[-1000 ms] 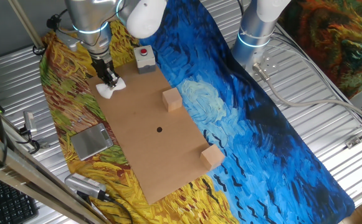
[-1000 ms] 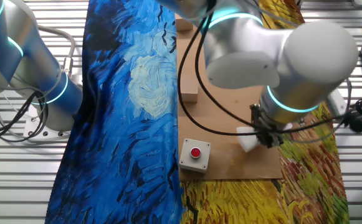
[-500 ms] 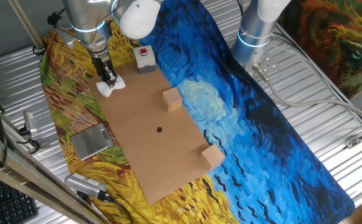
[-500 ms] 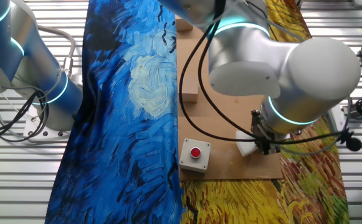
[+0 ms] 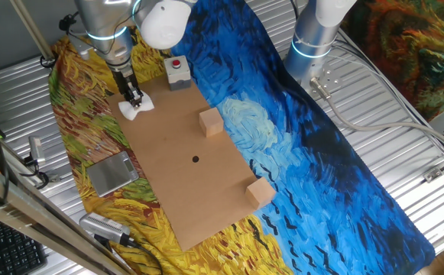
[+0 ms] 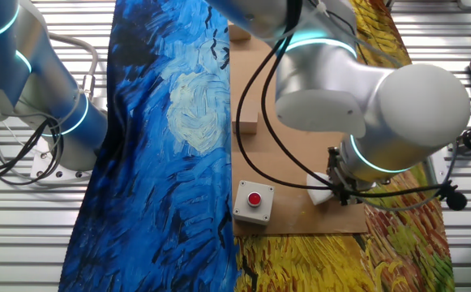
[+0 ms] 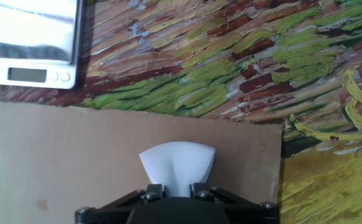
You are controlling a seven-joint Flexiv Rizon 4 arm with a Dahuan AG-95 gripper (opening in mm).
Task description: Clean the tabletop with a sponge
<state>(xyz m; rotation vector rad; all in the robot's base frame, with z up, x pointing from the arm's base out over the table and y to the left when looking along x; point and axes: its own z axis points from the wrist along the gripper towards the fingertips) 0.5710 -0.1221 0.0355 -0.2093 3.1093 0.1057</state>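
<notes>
The tan tabletop board lies on the painted cloth, with a small dark spot near its middle. The white sponge sits at the board's far left corner, pinched between my fingers. My gripper is shut on it and presses it down on the board. In the other fixed view the sponge shows just beside the gripper, near the board's edge. In the hand view the sponge bulges out in front of the gripper, close to the board's corner.
Two wooden cubes stand on the board. A grey box with a red button sits by the board's far corner. A small grey scale lies on the yellow cloth. A second arm's base stands at the back.
The gripper with the sponge has shifted slightly toward the board's far corner; in the other fixed view it has moved down toward the board's edge.
</notes>
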